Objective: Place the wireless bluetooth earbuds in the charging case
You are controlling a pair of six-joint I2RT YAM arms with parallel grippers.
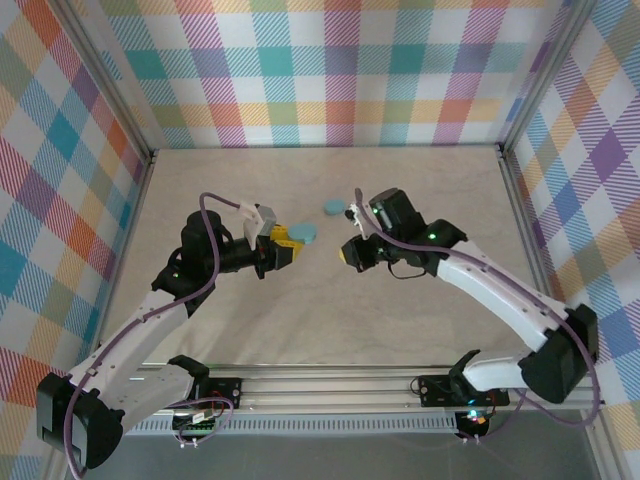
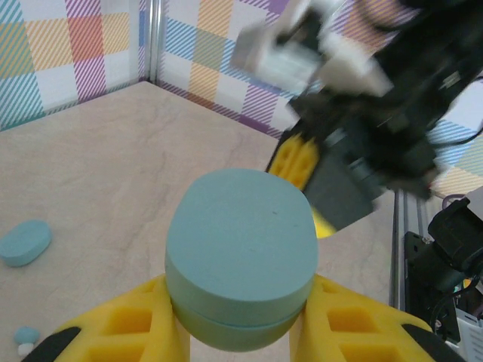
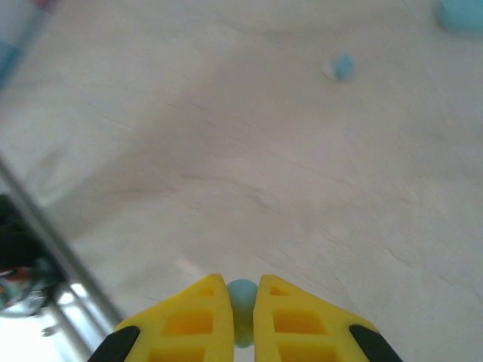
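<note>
My left gripper (image 2: 240, 290) is shut on a teal oval charging case (image 2: 241, 249) with its lid closed, held above the table; from above the case (image 1: 304, 232) sticks out past the left gripper (image 1: 286, 244). My right gripper (image 3: 241, 285) is shut on one tiny teal earbud (image 3: 242, 300), pinched between the yellow fingertips. Seen from above, the right gripper (image 1: 351, 255) hovers just right of the held case. Another earbud (image 3: 343, 67) lies loose on the table; the left wrist view shows an earbud (image 2: 27, 335) at the lower left.
A second teal oval case (image 1: 333, 208) rests on the table behind the grippers, also seen as a case (image 2: 24, 243) at the left and a case (image 3: 460, 13) at the top right corner. Checkered walls and a metal frame (image 1: 520, 190) enclose the marbled table (image 1: 420, 330).
</note>
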